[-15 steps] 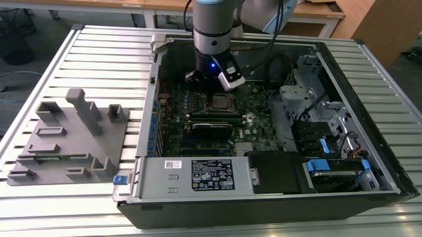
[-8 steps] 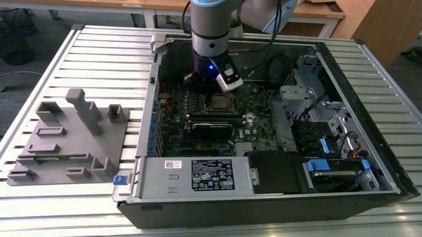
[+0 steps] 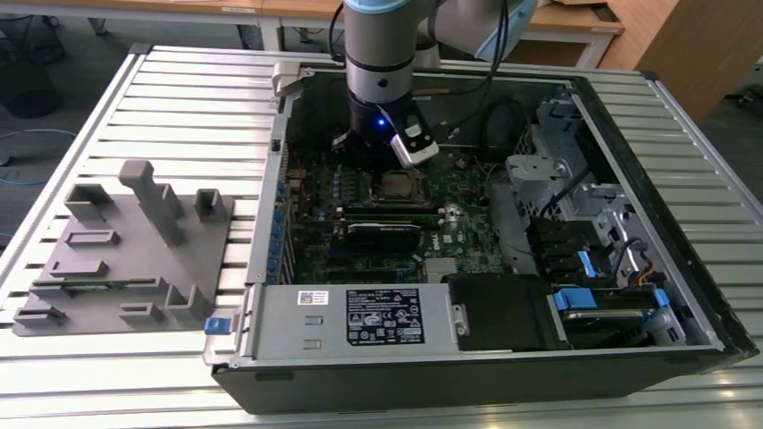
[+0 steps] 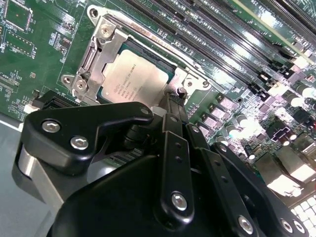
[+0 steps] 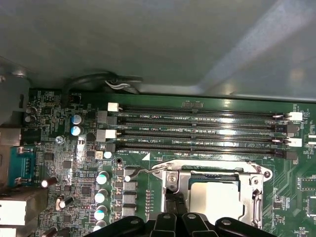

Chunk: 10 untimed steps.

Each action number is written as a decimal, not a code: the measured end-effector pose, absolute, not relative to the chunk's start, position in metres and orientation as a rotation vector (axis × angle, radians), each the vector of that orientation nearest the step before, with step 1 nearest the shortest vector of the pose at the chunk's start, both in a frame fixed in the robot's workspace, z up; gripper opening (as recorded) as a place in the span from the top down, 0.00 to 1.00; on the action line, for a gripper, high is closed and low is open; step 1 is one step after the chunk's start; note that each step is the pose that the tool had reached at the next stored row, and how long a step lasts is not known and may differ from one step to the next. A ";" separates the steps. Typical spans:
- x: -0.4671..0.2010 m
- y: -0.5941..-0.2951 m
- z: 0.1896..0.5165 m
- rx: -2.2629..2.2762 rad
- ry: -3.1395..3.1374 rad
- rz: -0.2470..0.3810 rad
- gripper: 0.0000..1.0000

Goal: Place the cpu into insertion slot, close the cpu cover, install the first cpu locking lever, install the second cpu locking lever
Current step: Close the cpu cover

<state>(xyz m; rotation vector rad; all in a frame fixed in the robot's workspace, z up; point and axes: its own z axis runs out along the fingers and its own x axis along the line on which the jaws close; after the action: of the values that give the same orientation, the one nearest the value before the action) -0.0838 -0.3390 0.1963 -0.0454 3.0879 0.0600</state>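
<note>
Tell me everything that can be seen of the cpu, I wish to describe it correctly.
The cpu is a small flat square chip with a dull silver-grey metal top bearing faint print. It lies level in its socket on the green motherboard. The silvery cover frame lies down around it, and its top shows through the frame's window. The tip of the black end effector stands close beside one edge, at the frame; contact with the chip cannot be told.

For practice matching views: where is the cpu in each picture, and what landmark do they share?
Exterior view: cpu on the motherboard, under the arm's end.
First wrist view: cpu beside the long slots.
Second wrist view: cpu beside the same slots.
Shared landmark: the silvery cover framing it.
</note>
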 end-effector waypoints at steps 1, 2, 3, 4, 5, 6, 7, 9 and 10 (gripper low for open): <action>-0.084 -0.339 0.196 -0.045 3.088 0.060 0.89; -0.084 -0.339 0.196 -0.045 3.088 0.060 0.89; -0.084 -0.339 0.197 -0.045 3.087 0.061 0.89; -0.084 -0.339 0.198 -0.045 3.087 0.062 0.89; -0.084 -0.339 0.199 -0.045 3.086 0.064 0.89; -0.084 -0.339 0.200 -0.045 3.087 0.063 0.89; -0.084 -0.339 0.203 -0.045 3.088 0.061 0.89; -0.084 -0.339 0.206 -0.045 3.087 0.061 0.89; -0.084 -0.339 0.208 -0.045 3.088 0.060 0.89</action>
<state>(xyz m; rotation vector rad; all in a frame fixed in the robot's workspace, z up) -0.0838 -0.3389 0.2082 -0.0454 3.0877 0.0604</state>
